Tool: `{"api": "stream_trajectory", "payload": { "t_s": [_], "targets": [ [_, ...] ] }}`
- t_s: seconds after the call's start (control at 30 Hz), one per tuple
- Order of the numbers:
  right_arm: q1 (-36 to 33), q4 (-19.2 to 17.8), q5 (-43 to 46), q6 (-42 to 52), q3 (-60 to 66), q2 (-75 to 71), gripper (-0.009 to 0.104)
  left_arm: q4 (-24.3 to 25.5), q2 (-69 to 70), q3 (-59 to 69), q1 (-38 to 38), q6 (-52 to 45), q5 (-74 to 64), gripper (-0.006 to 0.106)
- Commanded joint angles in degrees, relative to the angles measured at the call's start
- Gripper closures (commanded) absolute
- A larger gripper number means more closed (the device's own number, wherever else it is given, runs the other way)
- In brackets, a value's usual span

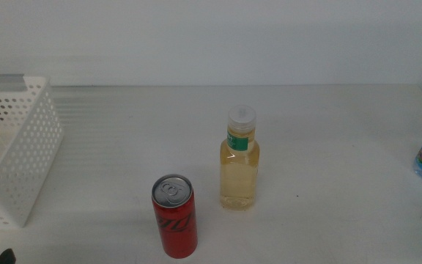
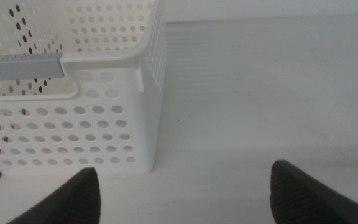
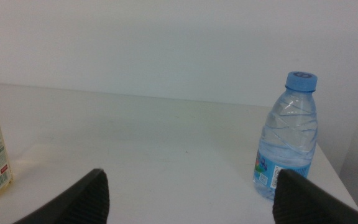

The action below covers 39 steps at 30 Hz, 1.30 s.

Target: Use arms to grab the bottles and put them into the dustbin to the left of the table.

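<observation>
Waiting, both jaws wide, holding nothing | left gripper [image 2: 182, 193] faces dustbin [image 2: 104, 112] | right gripper [image 3: 188, 199] near water bottle [image 3: 288, 137] ahead: slide jaws around its middle | yellow bottle [image 1: 239, 165], can [image 1: 174, 216] stand mid-desk [image 1: 328, 147].

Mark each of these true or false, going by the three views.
1. The red can stands upright on the table. True.
2. The yellow bottle lies inside the dustbin. False: it stands on the table, beside the can.
3. The left end effector is open, near the dustbin. True.
4. The right end effector grips the water bottle. False: it is open and apart from it.
5. The water bottle's cap is red. False: blue.
</observation>
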State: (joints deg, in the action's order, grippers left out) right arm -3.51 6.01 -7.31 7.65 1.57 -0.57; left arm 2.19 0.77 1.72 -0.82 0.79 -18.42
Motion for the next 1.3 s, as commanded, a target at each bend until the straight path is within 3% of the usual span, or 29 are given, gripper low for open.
{"api": "stream_trajectory", "payload": {
  "t_s": [0.0,0.27,0.6,1.0,1.27],
  "targets": [
    [0.3,-0.4,4.3,0.5,-0.4,-1.5,0.012,-0.6,0.8,0.2,0.0,0.6,5.2,0.01],
    [0.3,-0.4,4.3,0.5,-0.4,-1.5,0.012,-2.2,-3.8,0.2,3.6,0.5,11.3,0.01],
    [0.3,-0.4,4.3,0.5,-0.4,-1.5,0.012,-2.7,-28.1,0.2,20.5,0.8,36.3,0.01],
    [0.3,-0.4,4.3,0.5,-0.4,-1.5,0.012,-8.8,-55.3,0.3,42.7,0.7,65.5,0.01],
    [0.3,-0.4,4.3,0.5,-0.4,-1.5,0.012,-11.2,-70.7,0.4,45.8,0.7,83.7,0.01]
  ]
}}
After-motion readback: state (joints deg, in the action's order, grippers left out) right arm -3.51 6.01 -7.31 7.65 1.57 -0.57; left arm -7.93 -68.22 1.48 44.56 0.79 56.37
